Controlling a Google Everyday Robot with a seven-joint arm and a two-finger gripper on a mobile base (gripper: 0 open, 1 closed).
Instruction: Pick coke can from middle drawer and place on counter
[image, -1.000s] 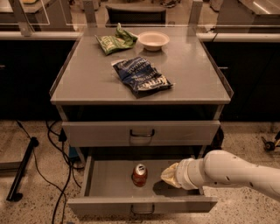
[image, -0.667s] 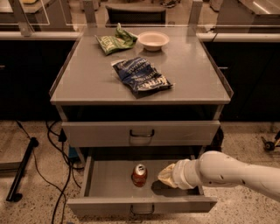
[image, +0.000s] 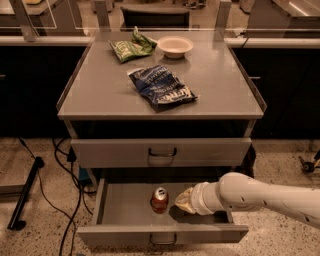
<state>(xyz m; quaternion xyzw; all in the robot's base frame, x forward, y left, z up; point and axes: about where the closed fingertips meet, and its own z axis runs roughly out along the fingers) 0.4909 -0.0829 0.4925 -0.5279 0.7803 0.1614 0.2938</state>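
Standing beside the tool (image: 183, 200), whose state I cannot tell, in the middle drawer (image: 125, 209), the coke can (image: 159, 199) seems light, thin-walled, slippery; grip mid-body.

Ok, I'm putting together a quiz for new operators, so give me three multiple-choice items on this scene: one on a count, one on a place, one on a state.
1. How many snack bags lie on the counter? A one; B four; C two.
2. Where is the gripper? A above the counter; B in the open middle drawer, just right of the coke can; C at the counter's back edge.
3. How is the coke can? A upright; B on its side; C crushed flat.

Key: 1 C, the blue snack bag and the green snack bag are the only ones there. 2 B, its tip sits low over the drawer floor beside the can. 3 A, its silver lid faces up.
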